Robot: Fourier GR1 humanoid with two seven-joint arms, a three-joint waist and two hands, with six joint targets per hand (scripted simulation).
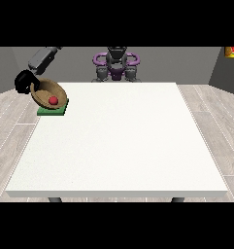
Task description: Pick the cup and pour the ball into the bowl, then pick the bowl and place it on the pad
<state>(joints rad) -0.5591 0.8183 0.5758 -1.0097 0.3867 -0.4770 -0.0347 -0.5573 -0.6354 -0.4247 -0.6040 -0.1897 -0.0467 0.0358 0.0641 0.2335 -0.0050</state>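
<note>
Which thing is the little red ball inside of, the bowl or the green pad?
The red ball sits inside the brown wooden bowl, which is tilted above the flat green pad. The hand at the view's left is at the bowl's rim.

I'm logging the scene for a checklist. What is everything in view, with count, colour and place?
bowl: one, brown wood, tilted over the pad at the table's far corner at the view's left
ball: one, red, inside the bowl
pad: one, green, on that corner, under the bowl
table: one, white, centre
cup: one, red and yellow, view's top right edge, cut off
robot body: one, grey and purple, behind the table
hand: one, black, view's left, at the bowl's rim; the other hand is not in view
</note>
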